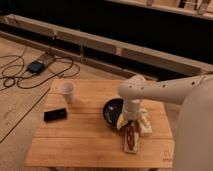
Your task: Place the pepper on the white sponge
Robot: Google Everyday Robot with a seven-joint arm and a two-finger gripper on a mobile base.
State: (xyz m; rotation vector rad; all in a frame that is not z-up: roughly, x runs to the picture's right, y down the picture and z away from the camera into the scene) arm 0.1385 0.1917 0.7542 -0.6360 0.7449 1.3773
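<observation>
The pepper (131,137), a slim red-orange chili, lies lengthwise on the white sponge (131,147), a small off-white pad near the table's front right. My gripper (130,125) hangs from the white arm (155,91) just above the far end of the pepper, between the dark bowl and a white bottle-like object. The gripper's lower part partly hides the pepper's far end.
A dark bowl (113,112) sits just left of the gripper. A white labelled bottle-like object (145,126) lies to its right. A white cup (66,92) and a black rectangular block (55,114) stand on the left of the wooden table (75,145). Cables lie on the floor at the left.
</observation>
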